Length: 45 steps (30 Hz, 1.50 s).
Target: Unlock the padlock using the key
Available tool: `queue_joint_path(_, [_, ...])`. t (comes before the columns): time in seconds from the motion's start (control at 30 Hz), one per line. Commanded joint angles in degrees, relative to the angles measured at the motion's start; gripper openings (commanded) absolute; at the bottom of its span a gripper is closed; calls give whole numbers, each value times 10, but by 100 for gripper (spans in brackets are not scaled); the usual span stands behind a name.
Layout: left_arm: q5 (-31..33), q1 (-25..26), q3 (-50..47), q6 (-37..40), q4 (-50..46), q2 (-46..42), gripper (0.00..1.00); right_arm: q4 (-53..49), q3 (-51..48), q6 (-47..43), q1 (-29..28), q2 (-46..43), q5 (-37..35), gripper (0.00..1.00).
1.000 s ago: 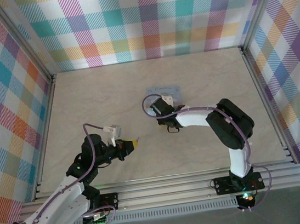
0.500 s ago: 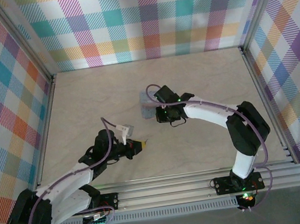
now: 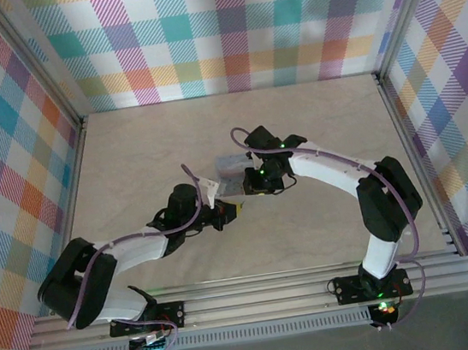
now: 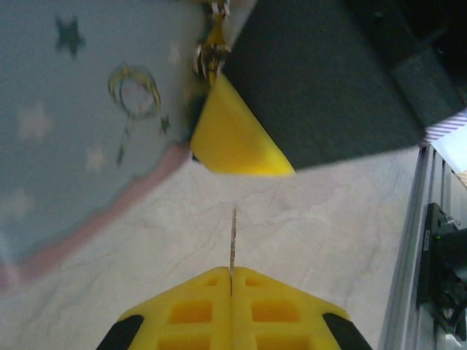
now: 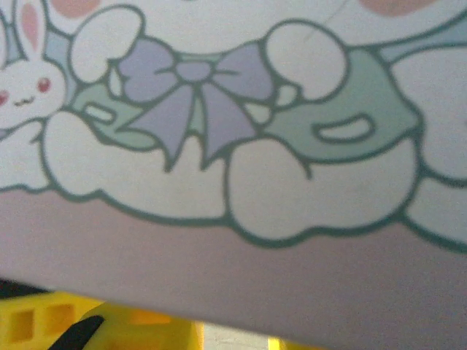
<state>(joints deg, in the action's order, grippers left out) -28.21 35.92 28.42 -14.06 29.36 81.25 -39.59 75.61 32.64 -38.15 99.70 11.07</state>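
1. Grey and thin, the key point(image 4: 233, 237) stands straight out from between the tips of the left gripper point(image 4: 231, 275), its blade pointing away towards the tin.
2. Yellow fingers of the left gripper are pressed fully together on the key's near end, with no gap between them.
3. Key tip and tin point(image 4: 80, 131) are apart; bare surface point(image 4: 306, 211) shows between them, and the tip points at the right gripper's yellow finger by the tin's near edge.
4. At that edge of the tin a small glinting metal piece point(image 4: 210, 55) hangs just above a yellow finger point(image 4: 233, 138) of the right gripper; it is too blurred to tell what it is.
5. The tin is pale blue with stars and a pink border, and the right wrist view shows its cartoon print with a lilac bow point(image 5: 193, 80) very close up.
6. The right gripper point(image 3: 257, 182) is closed partway on the tin, one finger flat against the tin's edge, its yellow fingers point(image 5: 44, 321) showing under the tin's rim.
7. From above, the tin point(image 3: 231, 168) sits mid-surface, the right gripper on its right side and the left gripper point(image 3: 232, 213) just near of it.
8. Both arms reach in from the near edge, meeting in the middle of the pale marbled surface point(image 3: 152, 142), with plaid walls point(image 3: 223, 30) around.
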Motion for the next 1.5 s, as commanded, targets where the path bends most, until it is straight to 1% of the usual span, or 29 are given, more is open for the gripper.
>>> queue_joint_path(0.0, [-9, 6, 13, 5, 78, 29, 0, -13, 33, -7, 9, 3, 63, 0])
queue_joint_path(0.17, [-6, 6, -2, -10, 168, 65, 0, -30, 47, 5, 23, 0, 105, 0])
queue_joint_path(0.3, [-8, 6, -10, -23, 214, 74, 0, -32, 47, 15, 32, -6, 130, 0])
queue_joint_path(0.4, [3, 6, -18, -22, 217, 63, 0, -27, 42, 27, 39, -7, 151, 0])
queue_joint_path(0.63, [19, 6, -30, -22, 215, 38, 0, -7, 33, 56, 44, -9, 169, 0])
queue_joint_path(0.9, [25, 6, -37, -31, 236, 44, 0, 14, 29, 78, 48, -10, 172, 0])
queue_joint_path(1.27, [57, 6, -55, -37, 258, 33, 0, 24, 18, 84, 50, -13, 171, 0])
queue_joint_path(1.47, [54, 6, -55, -46, 275, 37, 0, 34, 11, 89, 50, -14, 180, 0])
